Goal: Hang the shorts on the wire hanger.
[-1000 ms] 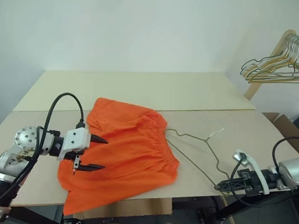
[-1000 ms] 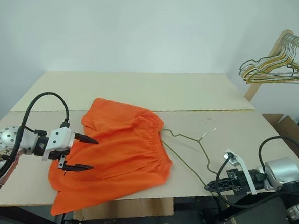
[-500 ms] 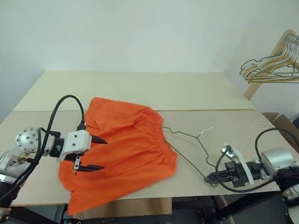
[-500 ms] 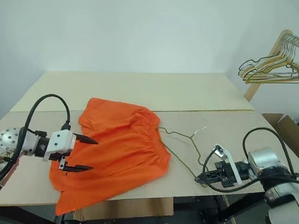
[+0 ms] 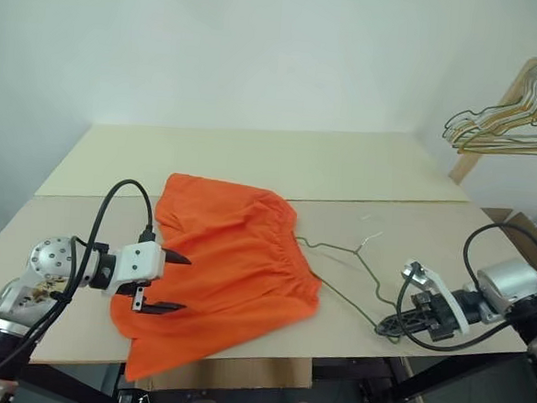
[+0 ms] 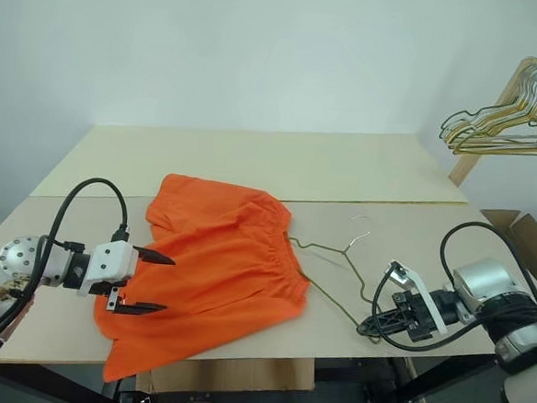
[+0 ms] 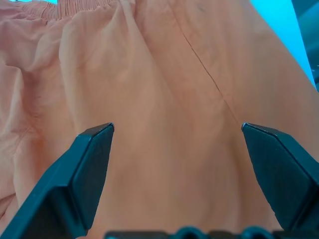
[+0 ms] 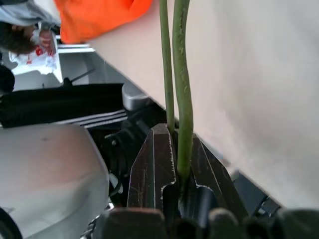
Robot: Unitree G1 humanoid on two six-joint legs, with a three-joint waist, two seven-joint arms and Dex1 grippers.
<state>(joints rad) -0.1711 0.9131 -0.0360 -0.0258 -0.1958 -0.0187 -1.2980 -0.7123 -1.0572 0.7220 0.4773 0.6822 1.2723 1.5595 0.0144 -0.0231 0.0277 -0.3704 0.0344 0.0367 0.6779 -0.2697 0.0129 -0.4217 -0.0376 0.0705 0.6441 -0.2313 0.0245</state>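
bright orange fabric shorts (image 5: 231, 273) flat on beige table (image 5: 253, 159), not hung | thin grey-green wire hanger (image 5: 342, 267) just R of shorts, end clamped in R gripper (image 5: 391, 327) | L gripper (image 5: 169, 282) wide over shorts, nothing held | threading left

The shorts (image 5: 232, 268) are seen to be of soft, matt orange cloth, creased, with a gathered waistband. The wire hanger (image 5: 351, 276) is made of thin, smooth wire with a dull grey-green finish. The table (image 5: 253, 159) is topped with pale, matt boards, smooth like wood or card. The left claw (image 5: 175, 283) is formed of black, slightly glossy plastic fingers on a white plastic housing; the right claw (image 6: 367, 327) is of the same dark plastic. A bunch of hangers (image 6: 506, 130) of pale gold and grey wire is carried on a bare wooden rail (image 6: 526, 77).
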